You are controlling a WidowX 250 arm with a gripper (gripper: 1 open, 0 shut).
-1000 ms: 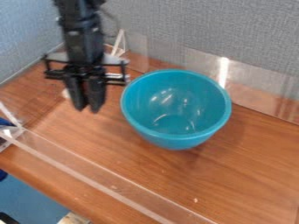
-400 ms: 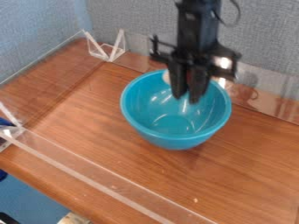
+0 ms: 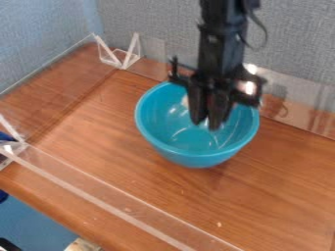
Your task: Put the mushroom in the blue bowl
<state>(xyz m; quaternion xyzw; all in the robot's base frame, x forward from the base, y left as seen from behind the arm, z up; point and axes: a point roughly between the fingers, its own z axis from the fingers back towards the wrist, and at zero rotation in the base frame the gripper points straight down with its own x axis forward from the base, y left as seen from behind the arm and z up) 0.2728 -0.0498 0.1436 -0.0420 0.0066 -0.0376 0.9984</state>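
Observation:
The blue bowl (image 3: pixel 173 137) is a large glossy teal bowl standing on the wooden table, right of the middle. My gripper (image 3: pixel 210 120) hangs straight down over the bowl's right half, with its dark fingertips just inside the rim. The fingers stand close together and hold the mushroom. The mushroom is mostly hidden: a pale bit of it shows at the left side of the fingers, and the dark fingers cover the rest.
A clear plastic wall (image 3: pixel 112 191) runs along the table's front edge, and another clear panel (image 3: pixel 295 98) stands behind the bowl at the right. A clear plastic corner bracket sits at the back left. Bare wood (image 3: pixel 78 113) lies left of the bowl.
The gripper has travelled from the table left of the bowl to above the bowl's right half, its wrist rolling on the way. Since the nearer earlier frame it has moved down, lower into the bowl. The bowl has stayed put.

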